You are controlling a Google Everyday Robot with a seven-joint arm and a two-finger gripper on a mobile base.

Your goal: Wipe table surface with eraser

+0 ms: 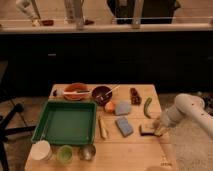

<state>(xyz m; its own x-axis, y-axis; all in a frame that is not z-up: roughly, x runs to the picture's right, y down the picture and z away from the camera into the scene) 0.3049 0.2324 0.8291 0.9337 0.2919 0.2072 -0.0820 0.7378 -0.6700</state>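
The light tan wooden table surface (130,150) fills the lower middle of the camera view. The eraser (147,130), a small block with a pale top over a dark layer, lies on the table near its right edge. My gripper (160,128) comes in from the right on a white arm and sits low at the eraser's right end, touching or nearly touching it. The gripper covers part of the eraser's right side.
A green tray (65,122) takes the left half. A blue-grey flat block (124,126), a pale grey pad (122,108), a green chilli (147,107), two bowls (102,93), a banana-like stick (102,127) and cups (64,152) at the front left stand around.
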